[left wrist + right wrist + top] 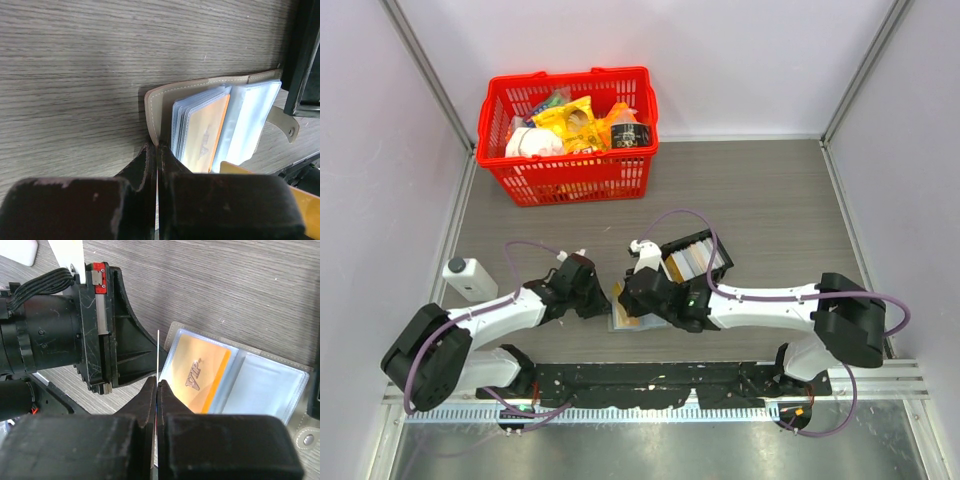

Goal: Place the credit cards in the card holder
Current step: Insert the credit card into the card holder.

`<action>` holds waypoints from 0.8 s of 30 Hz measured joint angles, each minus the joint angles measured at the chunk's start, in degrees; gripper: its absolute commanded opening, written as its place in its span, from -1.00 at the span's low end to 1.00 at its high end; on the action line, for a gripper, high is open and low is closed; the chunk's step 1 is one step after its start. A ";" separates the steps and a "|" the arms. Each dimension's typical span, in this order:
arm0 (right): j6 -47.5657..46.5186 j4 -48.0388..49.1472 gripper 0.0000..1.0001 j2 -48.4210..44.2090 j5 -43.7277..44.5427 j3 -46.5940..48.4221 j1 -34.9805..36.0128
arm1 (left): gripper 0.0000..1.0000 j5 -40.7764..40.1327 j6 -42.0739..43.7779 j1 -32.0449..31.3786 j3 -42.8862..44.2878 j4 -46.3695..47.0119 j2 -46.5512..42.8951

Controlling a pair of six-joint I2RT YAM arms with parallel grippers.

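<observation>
Above the left part of the open card holder [235, 380], which lies flat on the tabletop [100, 50] with its clear sleeves showing, the right jaws are clenched on one credit card [158, 347], held upright and seen edge-on as a thin pale line. The left jaws are pressed together, their tips at the card holder's left cover; whether they pinch that cover or only press on it cannot be told. One orange card [200, 375] sits in a sleeve of the card holder. A black tray [300, 60] stands just beside the card holder, on its strap side.

Likely risks: the held card is thin and the sleeve mouths look soft, so it may catch on an edge, bend, or slip between two sleeves. A push could slide the card holder if the left jaws steady it only loosely. Both arms crowd the card holder's left edge and could knock together.

Hard to make out: which sleeve is aimed at, the held card's face and colour, and how many sleeves are filled; from overhead, both arms hide most of the card holder
</observation>
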 measured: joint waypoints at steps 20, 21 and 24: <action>2.93 -15.54 -0.98 -7.23 10.80 -5.38 -3.80 | -1.00 -0.35 -0.96 -0.07 -0.15 2.10 0.76; 2.93 -15.63 -0.98 -6.78 10.78 -5.38 -3.80 | -1.00 -0.55 -0.96 -0.04 -0.37 1.86 0.31; 2.93 -15.85 -0.98 -5.95 10.73 -5.38 -3.78 | -1.00 -1.31 -0.96 -0.04 -0.85 0.20 -1.27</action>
